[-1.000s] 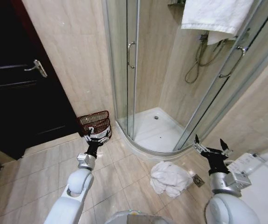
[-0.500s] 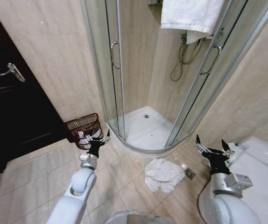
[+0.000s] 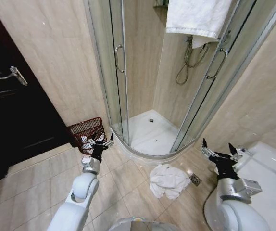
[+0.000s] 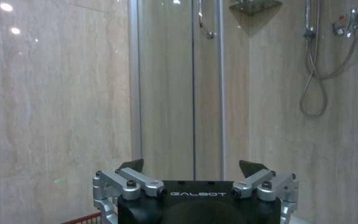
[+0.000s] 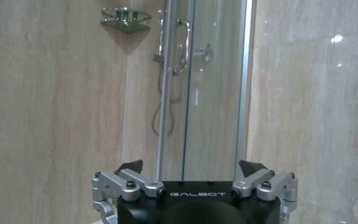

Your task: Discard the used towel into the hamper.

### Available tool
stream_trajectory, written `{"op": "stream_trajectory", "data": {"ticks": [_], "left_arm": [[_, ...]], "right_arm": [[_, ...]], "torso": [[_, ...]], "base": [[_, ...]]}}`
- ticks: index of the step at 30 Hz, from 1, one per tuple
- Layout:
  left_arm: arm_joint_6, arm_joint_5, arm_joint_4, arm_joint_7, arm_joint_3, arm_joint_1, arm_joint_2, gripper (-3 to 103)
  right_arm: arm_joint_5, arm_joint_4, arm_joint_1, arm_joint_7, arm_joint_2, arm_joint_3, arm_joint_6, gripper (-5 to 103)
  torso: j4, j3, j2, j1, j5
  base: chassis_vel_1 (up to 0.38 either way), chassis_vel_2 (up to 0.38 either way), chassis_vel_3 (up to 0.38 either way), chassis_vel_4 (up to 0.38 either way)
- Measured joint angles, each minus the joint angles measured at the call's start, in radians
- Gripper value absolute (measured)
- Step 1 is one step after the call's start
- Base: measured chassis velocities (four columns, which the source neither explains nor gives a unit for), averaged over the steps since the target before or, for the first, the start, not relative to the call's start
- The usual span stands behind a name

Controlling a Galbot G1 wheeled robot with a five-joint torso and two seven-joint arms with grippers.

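Observation:
A crumpled white towel (image 3: 166, 180) lies on the tiled floor just in front of the shower tray. The hamper (image 3: 85, 133), a dark reddish-brown wicker basket, stands against the wall between the dark door and the shower. My left gripper (image 3: 98, 143) is open and held up just in front of the hamper, with nothing between its fingers (image 4: 131, 165). My right gripper (image 3: 219, 151) is open and empty too, raised to the right of the towel; its fingers (image 5: 252, 167) face the shower glass.
The curved glass shower enclosure (image 3: 119, 72) with its white tray (image 3: 152, 132) stands straight ahead. A clean white towel (image 3: 198, 17) hangs over its top. A dark door (image 3: 13, 110) is on the left, a white fixture (image 3: 272, 178) on the right, a floor drain (image 3: 194, 178) beside the towel.
The head view swung between one second and half a second ago, shifting the whole scene left, then steadied. Both arms hold the same raised, open pose.

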Motion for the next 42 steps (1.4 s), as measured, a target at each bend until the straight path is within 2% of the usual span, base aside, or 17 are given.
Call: {"op": "stream_trajectory", "data": {"ticks": [6, 9, 15, 21, 26, 28, 33, 42], "left_arm": [[0.017, -0.021, -0.019, -0.001, -0.007, -0.007, 0.025, 100], [0.045, -0.040, -0.047, -0.009, -0.019, -0.018, 0.046, 100], [0.056, -0.051, -0.077, -0.011, -0.027, -0.011, 0.057, 100], [0.057, -0.051, -0.095, -0.012, -0.028, 0.000, 0.054, 100], [0.075, -0.020, -0.100, -0.039, -0.022, 0.004, 0.050, 100], [0.068, 0.015, -0.089, -0.035, -0.027, 0.003, 0.050, 100], [0.062, 0.027, -0.087, -0.031, -0.039, 0.008, 0.049, 100], [0.069, -0.017, -0.102, 0.011, -0.065, 0.018, 0.037, 100]], "right_arm": [[-0.007, -0.004, 0.006, 0.000, 0.006, -0.012, 0.003, 100], [-0.014, -0.005, 0.010, -0.003, 0.012, -0.019, 0.006, 100], [-0.018, 0.005, 0.009, -0.003, 0.016, -0.020, 0.007, 100], [-0.018, 0.020, 0.005, -0.003, 0.013, -0.017, 0.006, 100], [-0.016, 0.020, 0.003, -0.007, 0.016, -0.009, 0.021, 100], [-0.015, 0.010, 0.001, -0.024, 0.018, -0.001, 0.046, 100], [-0.009, 0.008, -0.003, -0.053, 0.021, 0.003, 0.058, 100], [-0.014, 0.013, 0.002, -0.058, 0.020, -0.006, 0.062, 100]], "torso": [[0.0000, 0.014, 0.023, 0.010, 0.0000], [0.0000, 0.027, 0.047, 0.020, 0.0000], [0.0000, 0.042, 0.074, 0.032, 0.0000], [0.0000, 0.057, 0.100, 0.044, 0.0000], [0.0000, 0.070, 0.125, 0.055, 0.0000], [0.0000, 0.077, 0.138, 0.061, -0.0001], [-0.0001, 0.090, 0.163, 0.072, 0.0000], [0.0000, 0.114, 0.204, 0.091, 0.0000]], "base": [[0.000, 0.000, 0.000, 0.000], [0.000, 0.000, 0.000, 0.000], [0.000, 0.000, 0.000, 0.000], [0.000, 0.000, 0.000, 0.000], [0.000, 0.000, 0.000, 0.000], [0.000, 0.000, 0.000, 0.000], [0.000, 0.000, 0.000, 0.000], [0.000, 0.000, 0.000, 0.000]]}}
